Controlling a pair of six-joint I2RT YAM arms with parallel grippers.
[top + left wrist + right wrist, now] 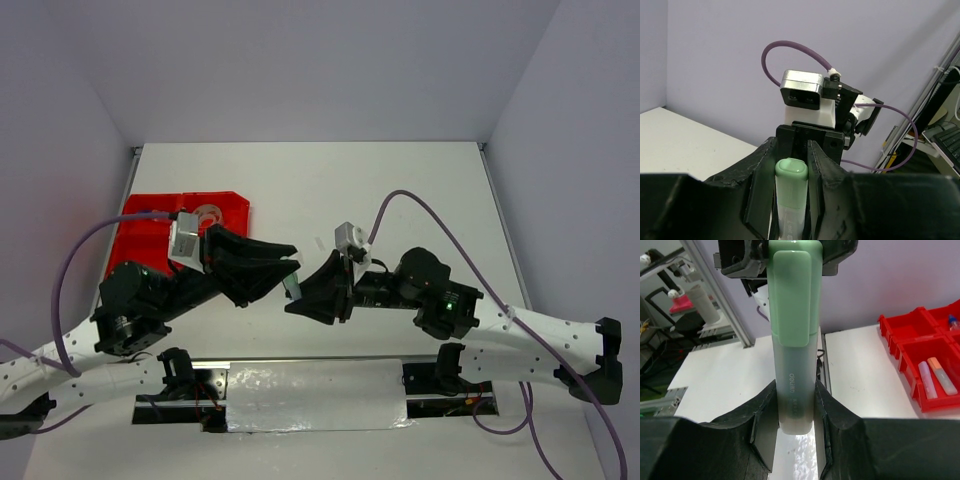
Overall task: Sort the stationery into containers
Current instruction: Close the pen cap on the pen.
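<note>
Handing over: you are mid-transfer, as I judge it; the green marker hangs in the air between both arms, low in the middle of the top view, clear of the surface
Right end effector: narrowed to the marker's width, its fingers pressed on the translucent lower barrel from both sides
Left end effector: also closed to the marker's width, with a finger against either side; in the right wrist view the capped end runs up into its black body
Red tray: upper left of the top view, on the left arm's side and partly hidden behind that arm; a tape roll sits in one compartment
Markers in the tray: a pale lilac marker and an orange marker lie side by side in one compartment, at the right edge of the right wrist view
Next move, by my reckoning: open the right fingers only once the left grip looks sure, then back the right arm straight off along the barrel
After that: swing the left arm to the tray and drop the green marker in with the other two
Risk: both grips pulling at once could twist the marker loose
</note>
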